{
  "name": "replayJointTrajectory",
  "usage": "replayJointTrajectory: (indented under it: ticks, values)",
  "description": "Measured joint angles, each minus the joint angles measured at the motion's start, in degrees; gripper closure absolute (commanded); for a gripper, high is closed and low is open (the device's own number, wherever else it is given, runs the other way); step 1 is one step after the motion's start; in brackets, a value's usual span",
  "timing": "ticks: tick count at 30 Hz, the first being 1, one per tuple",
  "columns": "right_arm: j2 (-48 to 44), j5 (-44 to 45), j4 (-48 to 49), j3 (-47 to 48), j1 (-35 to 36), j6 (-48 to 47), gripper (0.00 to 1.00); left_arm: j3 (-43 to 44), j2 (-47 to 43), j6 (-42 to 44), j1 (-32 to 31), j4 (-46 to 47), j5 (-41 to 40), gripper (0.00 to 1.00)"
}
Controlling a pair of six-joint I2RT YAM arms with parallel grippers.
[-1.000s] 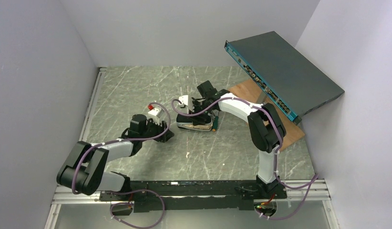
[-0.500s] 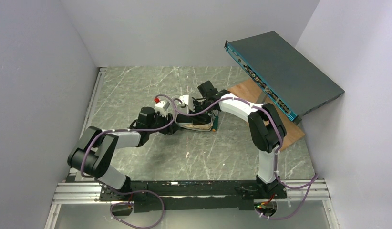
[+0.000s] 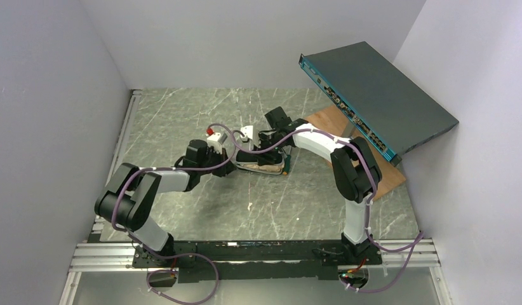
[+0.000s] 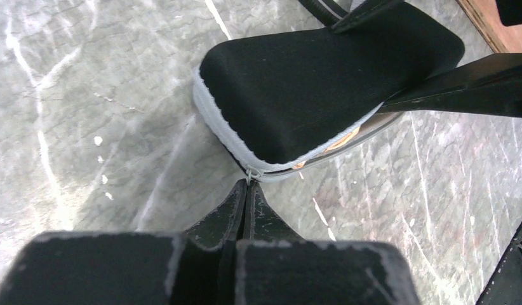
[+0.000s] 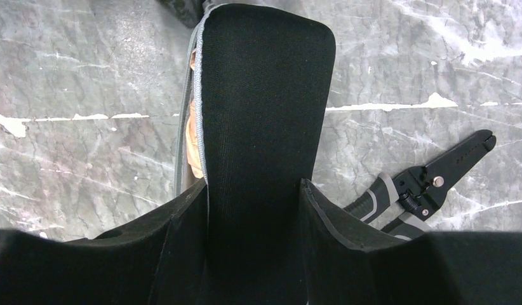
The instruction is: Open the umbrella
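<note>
A flat black case (image 3: 261,164) with a grey zipper rim lies mid-table. The umbrella shows only as a pale beige sliver (image 5: 194,140) in the case's partly opened seam (image 4: 347,136); the rest is hidden inside. My left gripper (image 4: 247,184) is at the case's left end (image 3: 228,166), its fingers pressed together on the small metal zipper pull (image 4: 249,173). My right gripper (image 5: 253,187) comes from the far side (image 3: 266,149) and straddles the case (image 5: 265,95), one finger touching each long side.
Black-and-grey wire strippers (image 5: 430,184) lie just behind the case (image 3: 286,163). A dark network switch (image 3: 379,95) leans against the right wall over a wooden board (image 3: 325,121). Grey walls close the left, back and right.
My left arm has reached rightward to the case's end and its jaws have closed on the zipper pull. The right gripper has stayed on the case, narrowing slightly.
</note>
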Motion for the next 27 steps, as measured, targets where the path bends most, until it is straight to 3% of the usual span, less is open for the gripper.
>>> replayJointTrajectory:
  ticks: [7, 15, 23, 27]
  values:
    - [-0.1, -1.2, -0.8, -0.5, -0.3, -5.2, 0.71, 0.0, -0.7, 1.1, 3.7, -2.4, 1.7, 1.0]
    - [-1.3, -4.2, -4.0, -2.2, -0.2, -17.5, 0.77, 3.0, -0.2, 4.6, 6.3, -5.7, 2.1, 1.0]
    - [-1.2, -4.6, -6.6, -1.6, 0.1, -21.4, 0.77, 3.0, -1.0, 6.5, 6.3, -5.7, 4.5, 0.57]
    - [-1.2, -5.0, -7.0, -1.6, 0.0, -22.4, 0.77, -3.0, -6.4, 6.1, 6.3, -5.2, 7.0, 0.49]
